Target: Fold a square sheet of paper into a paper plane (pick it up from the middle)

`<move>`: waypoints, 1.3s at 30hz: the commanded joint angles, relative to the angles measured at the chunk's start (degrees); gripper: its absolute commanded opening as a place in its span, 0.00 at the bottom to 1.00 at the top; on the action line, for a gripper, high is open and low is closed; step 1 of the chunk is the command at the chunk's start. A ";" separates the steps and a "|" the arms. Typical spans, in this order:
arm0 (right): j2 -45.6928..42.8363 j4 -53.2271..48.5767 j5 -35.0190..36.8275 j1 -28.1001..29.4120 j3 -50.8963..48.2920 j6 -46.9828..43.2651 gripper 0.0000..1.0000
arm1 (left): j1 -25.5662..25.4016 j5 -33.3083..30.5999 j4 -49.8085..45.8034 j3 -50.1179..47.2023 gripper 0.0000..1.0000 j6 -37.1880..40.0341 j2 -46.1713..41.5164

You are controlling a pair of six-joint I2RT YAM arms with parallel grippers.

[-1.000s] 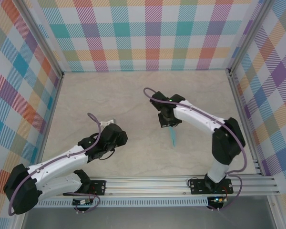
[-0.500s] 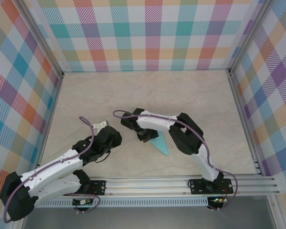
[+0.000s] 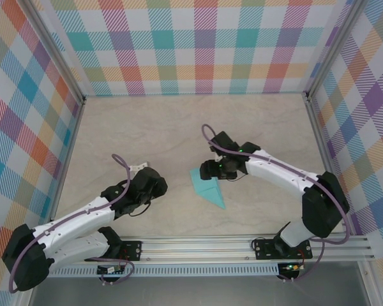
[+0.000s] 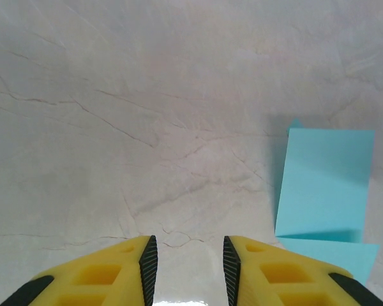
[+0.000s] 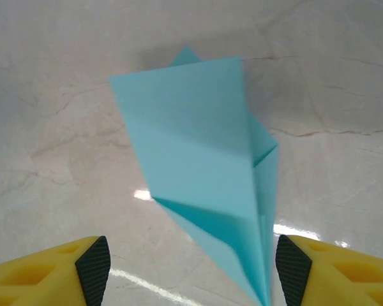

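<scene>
right tool (image 5: 191,264) apart over paper plane (image 5: 198,159); left tool (image 4: 185,258) apart, empty. risk: unpressed folds spring open, wing lifts.

Left arm (image 3: 70,223), jaws narrowly apart; right arm (image 3: 281,173), jaws wide apart.

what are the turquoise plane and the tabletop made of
Paper plane: thin matte paper, judging by its sharp creases and layered flaps. Table: glossy, marble-patterned stone or laminate, with veins and light glints; I cannot tell which.
</scene>
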 commanded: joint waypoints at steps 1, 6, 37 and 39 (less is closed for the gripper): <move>0.85 9.36 -13.19 -4.62 -5.94 -3.10 0.69 | 0.88 5.43 4.16 2.35 0.35 2.48 3.32; 5.83 13.78 -18.24 -7.10 -5.62 -5.62 0.67 | 0.81 9.99 8.29 4.38 0.35 3.37 9.78; 13.00 27.74 -24.19 -10.87 -7.53 3.45 0.32 | 0.92 14.57 12.28 7.30 0.35 3.47 17.34; 10.32 23.96 -21.49 -11.15 -6.94 1.99 0.40 | 0.90 14.34 12.38 7.19 0.35 3.52 17.34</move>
